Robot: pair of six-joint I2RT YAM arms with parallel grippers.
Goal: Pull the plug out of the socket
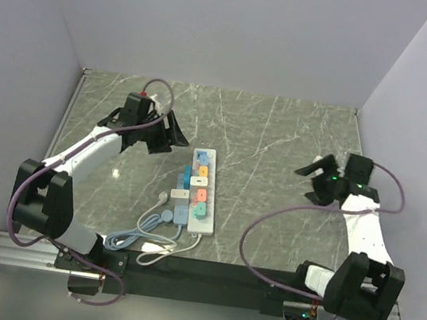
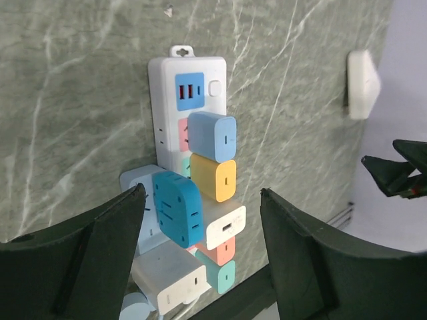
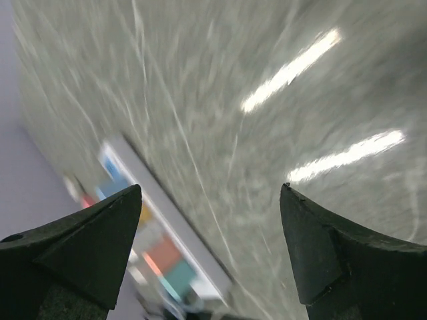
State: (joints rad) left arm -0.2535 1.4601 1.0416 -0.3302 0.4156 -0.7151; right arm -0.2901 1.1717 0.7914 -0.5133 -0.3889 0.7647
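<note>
The socket, a long white power strip [image 1: 205, 221], lies mid-table and carries several plugs: blue [image 1: 185, 176], orange [image 1: 203, 171], white, salmon and teal. In the left wrist view the strip [image 2: 163, 80] shows a light-blue plug [image 2: 212, 137], a yellow-orange plug [image 2: 215, 177] and a white USB charger [image 2: 225, 227], with a blue adapter on the pale-blue strip beside it. My left gripper [image 1: 155, 137] hovers open just left of the strip's far end, with the plugs framed between its jaws [image 2: 202, 193]. My right gripper [image 1: 310, 183] is open and empty well to the right; its blurred view [image 3: 211, 189] shows the strip [image 3: 160, 227] at lower left.
The strip's thin white cord [image 1: 157, 255] and a pale blue cable [image 1: 132, 234] loop near the front edge by the black mounting rail [image 1: 204, 275]. Grey walls enclose the marble table [image 1: 282, 130] on three sides.
</note>
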